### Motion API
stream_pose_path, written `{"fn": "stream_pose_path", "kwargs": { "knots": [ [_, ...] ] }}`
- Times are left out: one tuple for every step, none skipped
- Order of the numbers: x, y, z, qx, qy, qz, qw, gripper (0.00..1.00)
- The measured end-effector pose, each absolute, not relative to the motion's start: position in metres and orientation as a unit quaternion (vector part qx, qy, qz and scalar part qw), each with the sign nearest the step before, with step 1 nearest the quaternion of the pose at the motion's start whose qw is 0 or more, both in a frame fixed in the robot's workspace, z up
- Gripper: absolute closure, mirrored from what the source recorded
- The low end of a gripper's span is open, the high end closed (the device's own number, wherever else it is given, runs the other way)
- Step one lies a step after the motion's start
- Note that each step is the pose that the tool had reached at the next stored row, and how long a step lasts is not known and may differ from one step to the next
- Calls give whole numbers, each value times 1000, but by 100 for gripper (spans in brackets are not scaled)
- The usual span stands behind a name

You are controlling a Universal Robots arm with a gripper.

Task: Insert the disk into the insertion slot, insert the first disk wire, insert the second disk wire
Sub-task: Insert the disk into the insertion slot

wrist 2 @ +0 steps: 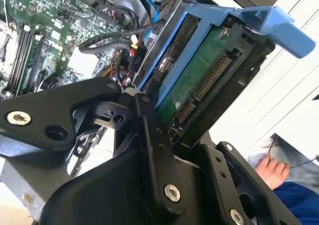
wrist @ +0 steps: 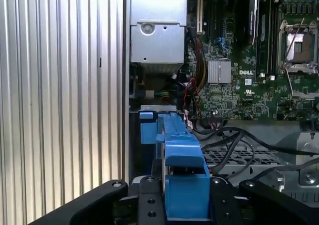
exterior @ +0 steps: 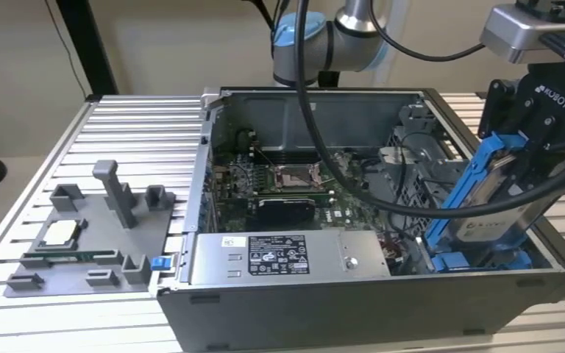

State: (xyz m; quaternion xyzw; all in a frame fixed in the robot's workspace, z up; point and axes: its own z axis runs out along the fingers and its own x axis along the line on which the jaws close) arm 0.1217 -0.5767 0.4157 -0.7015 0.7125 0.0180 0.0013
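Black hand (exterior: 530, 158) closed tight on the disk (exterior: 484, 213), gripping it by its blue carrier frame, disk tilted steeply over the insertion slot (exterior: 479, 262), lower end down by the slot's blue clips, at the exterior view's right end of the open computer case (exterior: 361, 312), case on the ribbed desk (exterior: 135, 140)

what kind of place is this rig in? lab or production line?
Probably a robotics lab bench, not a line: an open computer case sits on a ribbed aluminium table, a grey fixture plate with loose parts lies beside it, and the gripper holds the disk, tilted, at the case.
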Motion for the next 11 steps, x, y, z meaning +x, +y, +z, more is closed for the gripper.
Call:
{"fn": "stream_pose_path", "kwargs": {
  "knots": [
    [122, -577, 414, -701, 713, 18, 2, 100],
    [122, -577, 412, -701, 713, 19, 2, 100],
    [122, -577, 411, -701, 713, 19, 2, 100],
    [122, -577, 409, -700, 713, 19, 2, 100],
    [122, -577, 408, -700, 714, 19, 3, 100],
    [122, -577, 406, -700, 714, 20, 3, 100],
    [122, -577, 404, -700, 714, 20, 4, 100],
    [122, -577, 403, -699, 714, 21, 4, 100],
    [122, -577, 401, -699, 715, 21, 4, 100],
    [122, -577, 399, -699, 715, 21, 4, 100],
    [122, -577, 397, -698, 715, 21, 4, 100]
  ]
}}
